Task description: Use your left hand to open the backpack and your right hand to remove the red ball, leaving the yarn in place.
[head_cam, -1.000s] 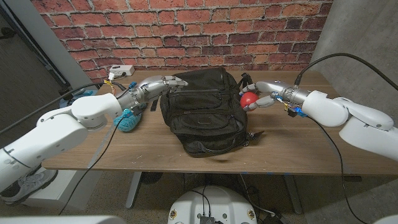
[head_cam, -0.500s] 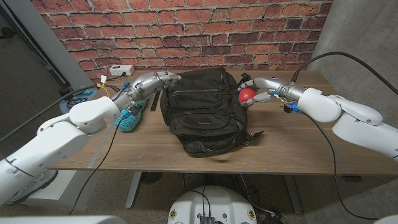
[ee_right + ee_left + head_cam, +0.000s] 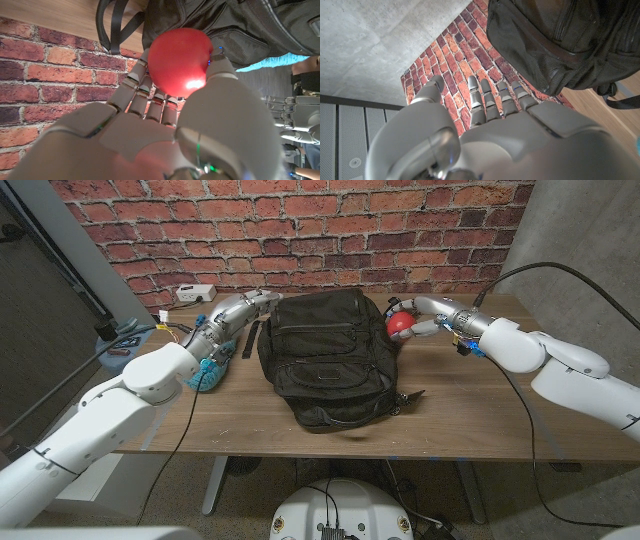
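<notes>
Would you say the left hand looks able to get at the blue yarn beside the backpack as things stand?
Probably yes: the left hand holds nothing, and the blue ball of yarn lies in the open on the wooden table, beneath the left forearm, so pulling back would be needed.

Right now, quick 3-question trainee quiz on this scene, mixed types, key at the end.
1. True or false: the right hand holds the red ball.
2. Where does the blue yarn lie? A) on top of the backpack B) on the table on the backpack's left side C) in the right hand
3. Fill in: the left hand reaches toward the black ____ with nothing in its fingers.

Key: 1 true; 2 B; 3 backpack
</notes>
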Robot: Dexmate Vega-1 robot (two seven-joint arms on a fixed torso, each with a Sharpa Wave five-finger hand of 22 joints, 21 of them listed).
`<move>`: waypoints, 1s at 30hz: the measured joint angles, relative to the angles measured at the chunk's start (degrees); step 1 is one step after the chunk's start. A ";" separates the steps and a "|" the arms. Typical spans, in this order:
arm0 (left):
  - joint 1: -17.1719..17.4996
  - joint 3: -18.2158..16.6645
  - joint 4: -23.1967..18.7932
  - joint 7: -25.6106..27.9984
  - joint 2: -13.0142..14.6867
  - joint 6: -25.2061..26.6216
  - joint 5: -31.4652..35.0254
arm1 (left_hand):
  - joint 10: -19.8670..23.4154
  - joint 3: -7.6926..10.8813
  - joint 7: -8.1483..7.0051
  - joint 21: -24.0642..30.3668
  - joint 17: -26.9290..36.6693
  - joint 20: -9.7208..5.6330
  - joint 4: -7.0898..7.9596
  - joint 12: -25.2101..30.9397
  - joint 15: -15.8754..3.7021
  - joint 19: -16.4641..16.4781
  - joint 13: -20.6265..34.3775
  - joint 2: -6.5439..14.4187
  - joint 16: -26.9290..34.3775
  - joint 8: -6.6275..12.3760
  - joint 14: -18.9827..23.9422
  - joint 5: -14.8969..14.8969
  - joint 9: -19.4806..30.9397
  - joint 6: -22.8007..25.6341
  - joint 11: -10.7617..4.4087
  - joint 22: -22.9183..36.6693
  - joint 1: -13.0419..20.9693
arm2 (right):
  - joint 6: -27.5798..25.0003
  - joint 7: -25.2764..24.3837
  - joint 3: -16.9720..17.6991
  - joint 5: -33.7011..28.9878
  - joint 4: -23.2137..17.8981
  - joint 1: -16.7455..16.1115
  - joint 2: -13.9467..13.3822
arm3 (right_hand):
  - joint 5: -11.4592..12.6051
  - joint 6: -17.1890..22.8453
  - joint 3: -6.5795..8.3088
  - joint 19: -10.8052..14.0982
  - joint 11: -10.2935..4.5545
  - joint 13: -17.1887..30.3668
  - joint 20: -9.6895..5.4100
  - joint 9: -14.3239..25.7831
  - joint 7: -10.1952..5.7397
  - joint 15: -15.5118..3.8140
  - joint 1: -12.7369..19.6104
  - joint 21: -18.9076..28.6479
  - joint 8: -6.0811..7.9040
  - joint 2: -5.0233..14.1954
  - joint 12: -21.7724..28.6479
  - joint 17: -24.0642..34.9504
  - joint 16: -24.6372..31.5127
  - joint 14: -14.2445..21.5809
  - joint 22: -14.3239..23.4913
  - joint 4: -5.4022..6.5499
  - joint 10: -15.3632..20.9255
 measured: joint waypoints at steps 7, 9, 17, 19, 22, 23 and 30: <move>-1.64 2.16 1.49 1.87 -2.52 -1.80 1.04 | 0.36 0.23 -0.27 0.00 -0.26 0.00 -0.23 -0.22 -0.32 0.00 -0.34 0.23 0.00 -0.48 0.31 0.00 -0.26 0.27 0.03 0.00 -0.22 | 0.27 -2.22 0.04 0.61 1.54 0.30 1.06 | 0.00 0.00 0.00 0.51 0.19 0.00 -0.09 0.00 0.00 0.00 -0.05 0.00 0.00 0.05 -0.20 0.00 0.40 0.00 0.00 0.00 0.19; -2.10 2.69 1.93 2.14 -3.12 -2.15 1.20 | 0.36 0.27 -0.27 0.00 -0.52 0.00 -0.21 -0.22 -0.32 0.00 -0.53 0.22 0.00 -0.48 0.31 0.00 -0.27 0.27 0.03 0.00 -0.22 | 0.44 -2.89 0.04 0.75 2.09 0.55 1.44 | 0.00 -0.01 0.00 0.53 0.19 -0.06 -0.11 0.00 0.00 0.00 -0.05 0.00 0.00 0.05 -0.20 0.00 0.40 0.00 0.00 0.00 0.19; -4.07 5.12 3.98 3.64 -5.91 -4.50 1.77 | 0.58 0.71 -0.50 0.13 -0.80 0.21 -0.22 -0.44 -0.32 0.21 -0.79 0.22 -0.01 -1.04 0.30 0.00 -0.28 0.50 -0.19 0.00 -0.22 | 1.14 -4.83 -0.74 0.90 4.35 1.97 2.92 | 0.00 0.32 -0.16 0.53 0.19 -0.12 -0.11 0.00 -0.07 0.22 0.12 0.00 0.00 0.21 -0.07 -0.01 0.40 0.21 -0.01 -0.16 0.19; -4.36 5.51 4.37 3.92 -6.34 -4.97 1.94 | 0.57 0.71 -0.60 0.47 -0.80 0.31 -0.22 -0.44 -0.32 0.31 -1.02 0.22 -0.01 -1.27 0.30 0.00 -0.51 0.55 -0.18 0.01 -0.22 | 1.36 -5.21 -1.12 0.90 5.07 2.57 3.35 | 0.00 0.51 -0.16 0.53 0.19 -0.09 -0.11 0.00 0.11 -0.02 0.13 0.00 0.00 0.21 0.04 -0.01 0.57 0.46 -0.01 -0.16 0.19; -4.82 6.17 5.02 4.31 -7.11 -5.69 2.12 | 0.57 0.95 -1.15 0.50 -0.88 0.32 -0.46 -0.66 -0.32 0.30 -1.06 0.50 -0.01 -1.27 0.29 0.00 -0.54 0.01 -0.18 0.01 -0.50 | 1.56 -5.59 -1.48 0.90 6.03 3.18 3.78 | 0.00 0.51 -0.16 0.52 0.18 -0.04 -0.11 0.00 0.11 -0.08 0.20 0.00 0.00 0.28 0.05 -0.01 0.67 0.51 -0.01 -0.16 0.19; -5.01 6.46 5.29 4.51 -7.46 -6.06 2.22 | 0.57 0.95 -1.20 0.50 -1.03 0.32 -0.46 -0.88 -0.32 0.30 -1.06 0.53 -0.01 -1.51 0.30 0.00 -0.54 -0.05 -0.18 0.00 -0.53 | 1.65 -5.77 -1.69 0.90 6.51 3.52 4.03 | 0.00 0.51 -0.16 0.52 0.19 -0.03 -0.11 0.00 0.11 -0.08 0.20 0.00 0.00 0.29 0.05 -0.01 0.67 0.51 -0.01 -0.16 0.19; -5.28 7.35 6.20 6.05 -8.60 -7.58 3.33 | 0.57 0.95 -2.23 0.50 -1.20 0.42 -0.46 -1.27 -0.43 0.83 -1.59 0.75 0.22 -2.32 0.81 0.00 -0.79 -0.46 -0.18 0.00 -0.75 | 1.99 -6.61 -2.71 0.84 8.96 5.20 4.95 | 0.00 0.51 -0.39 0.52 0.18 -0.01 -0.11 0.00 0.11 -0.08 0.28 0.00 0.00 0.36 0.05 0.27 0.67 0.51 -0.01 0.07 0.18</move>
